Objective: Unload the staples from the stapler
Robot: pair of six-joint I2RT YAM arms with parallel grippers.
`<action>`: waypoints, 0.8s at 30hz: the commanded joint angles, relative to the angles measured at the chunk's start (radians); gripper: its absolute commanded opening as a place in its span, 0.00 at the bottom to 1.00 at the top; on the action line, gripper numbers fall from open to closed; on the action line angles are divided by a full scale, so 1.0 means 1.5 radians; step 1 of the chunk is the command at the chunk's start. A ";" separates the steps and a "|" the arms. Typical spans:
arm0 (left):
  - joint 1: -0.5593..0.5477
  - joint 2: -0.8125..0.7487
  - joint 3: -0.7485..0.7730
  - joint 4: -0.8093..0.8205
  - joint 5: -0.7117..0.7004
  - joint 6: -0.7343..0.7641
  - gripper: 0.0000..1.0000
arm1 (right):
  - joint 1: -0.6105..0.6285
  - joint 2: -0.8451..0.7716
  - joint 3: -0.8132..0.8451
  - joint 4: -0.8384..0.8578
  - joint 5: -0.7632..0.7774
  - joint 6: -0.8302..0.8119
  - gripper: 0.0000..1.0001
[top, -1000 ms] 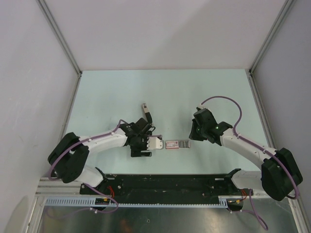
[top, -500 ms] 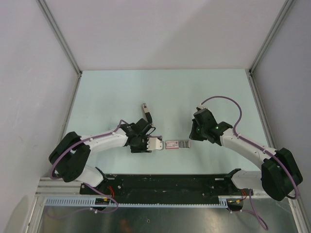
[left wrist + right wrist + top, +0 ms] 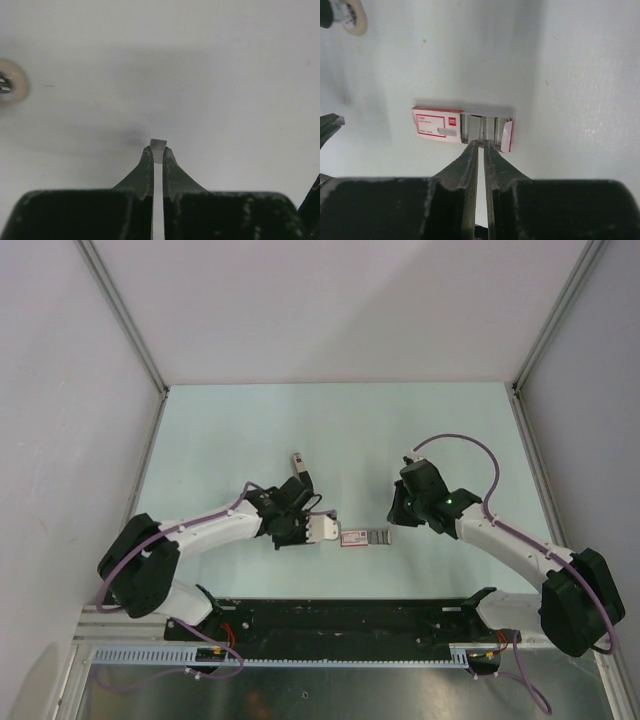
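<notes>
— Where is the stapler (image 3: pixel 301 476)?
— Beyond the red-and-white box (image 3: pixel 438 125) and to its left, well apart from it, pale end farthest away.
— Any writing on the box?
— A red-framed label with a red square. The print is too small to read.
— The grippers?
— The left gripper (image 3: pixel 158 151) pinches a thin pale strip (image 3: pixel 158 143). The right gripper (image 3: pixel 481 144) has its jaws nearly together, gripping nothing, tips at the box's open end.

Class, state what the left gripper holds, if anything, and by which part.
The left gripper pinches a thin pale silvery strip between its fingertips, near one end; only its tip sticks out.
</notes>
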 commanded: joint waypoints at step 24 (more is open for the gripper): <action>0.297 -0.091 0.297 0.582 0.721 -1.087 0.00 | 0.031 -0.149 0.059 0.536 -0.336 0.033 0.47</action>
